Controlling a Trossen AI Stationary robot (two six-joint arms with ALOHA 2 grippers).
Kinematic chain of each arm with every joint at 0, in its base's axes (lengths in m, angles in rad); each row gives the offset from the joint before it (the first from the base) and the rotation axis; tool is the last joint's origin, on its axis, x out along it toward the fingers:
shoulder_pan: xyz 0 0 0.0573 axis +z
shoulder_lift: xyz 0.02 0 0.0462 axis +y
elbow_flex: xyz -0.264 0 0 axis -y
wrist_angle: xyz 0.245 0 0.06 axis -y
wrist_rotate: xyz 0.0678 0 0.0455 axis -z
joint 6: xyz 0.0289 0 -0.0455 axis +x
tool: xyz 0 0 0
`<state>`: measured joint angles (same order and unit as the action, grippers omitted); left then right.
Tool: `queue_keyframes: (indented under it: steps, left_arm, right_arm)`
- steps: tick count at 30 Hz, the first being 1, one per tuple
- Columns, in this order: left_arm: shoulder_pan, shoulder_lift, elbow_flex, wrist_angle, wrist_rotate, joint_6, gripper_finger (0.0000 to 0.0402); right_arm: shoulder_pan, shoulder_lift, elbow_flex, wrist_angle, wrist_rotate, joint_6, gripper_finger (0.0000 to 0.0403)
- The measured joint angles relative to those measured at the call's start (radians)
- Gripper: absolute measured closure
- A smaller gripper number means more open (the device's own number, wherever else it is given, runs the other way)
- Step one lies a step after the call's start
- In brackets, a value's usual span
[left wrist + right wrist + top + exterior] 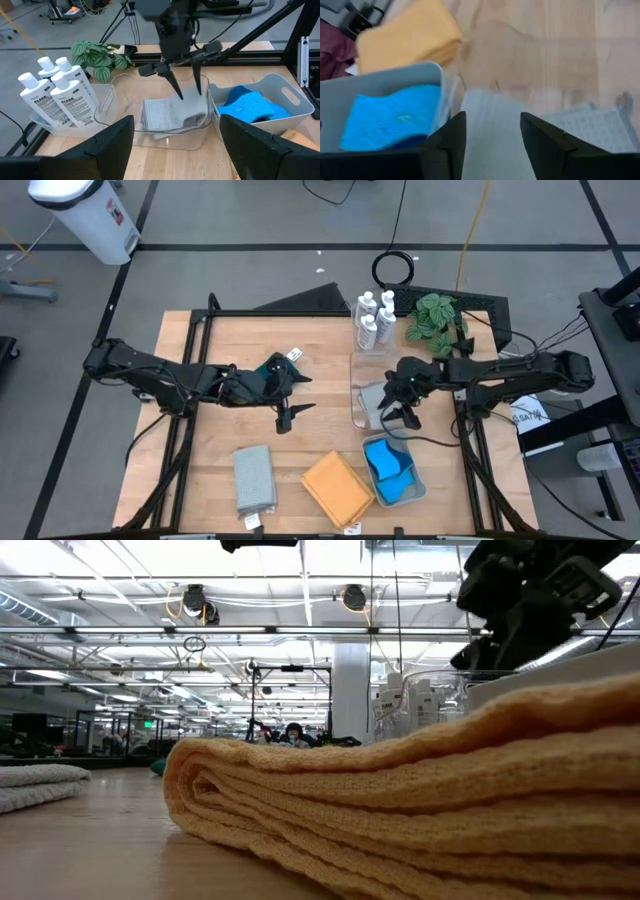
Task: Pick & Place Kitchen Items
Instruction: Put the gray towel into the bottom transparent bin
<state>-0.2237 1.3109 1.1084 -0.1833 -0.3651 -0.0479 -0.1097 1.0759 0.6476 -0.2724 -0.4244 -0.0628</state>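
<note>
- The right gripper (pixel 186 92) hangs over the clear bin (pixel 120 107), jaws apart and holding nothing; the grey cloth (pixel 172 114) lies inside.
- The left gripper (pixel 290 395) waits over the table (pixel 200 460), jaws wide and empty.
- Next, I think: reach down to the grey cloth and close the right jaws.

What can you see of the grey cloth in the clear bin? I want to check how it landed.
The grey cloth is a folded, waffle-textured fabric lying inside the clear plastic bin, resting on its floor. One part lies flat with its grid weave showing; the other side is bunched up toward the wall next to the pale tray. The right gripper hangs just above it, fingers apart, tips near the fabric; contact can't be judged. In the high view the cloth fills the bin's near half.
</note>
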Motion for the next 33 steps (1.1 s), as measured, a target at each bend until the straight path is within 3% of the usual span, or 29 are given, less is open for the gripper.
queue_keyframes:
  steps: [5,9,12,16,25,33]
  left_arm:
    - [0.001,0.0,0.0,0.002,0.0,0.0,0.0107]
    - [0.001,0.0,0.0,0.004,-0.001,0.002,0.0107]
    - [0.003,0.0,0.0,0.009,-0.002,0.023,0.0107]
    - [0.012,0.0,0.0,0.009,-0.002,0.025,0.0107]
    - [0.039,0.0,0.0,0.009,-0.002,0.025,0.0107]
    - [0.04,0.0,0.0,0.008,-0.001,0.025,0.0108]
  right_arm:
    - [0.026,-0.092,0.001,0.087,0.015,-0.015,0.0228]
    - [0.04,-0.125,0.047,0.113,0.241,0.029,0.024]
    - [0.057,-0.069,0.155,-0.083,0.331,-0.041,0.0286]
    - [0.071,0.079,0.295,-0.298,0.45,-0.114,0.0384]
    - [0.007,0.396,0.326,-0.379,0.447,-0.239,0.0401]
    - [-0.038,0.479,0.325,-0.358,0.353,-0.258,0.0402]
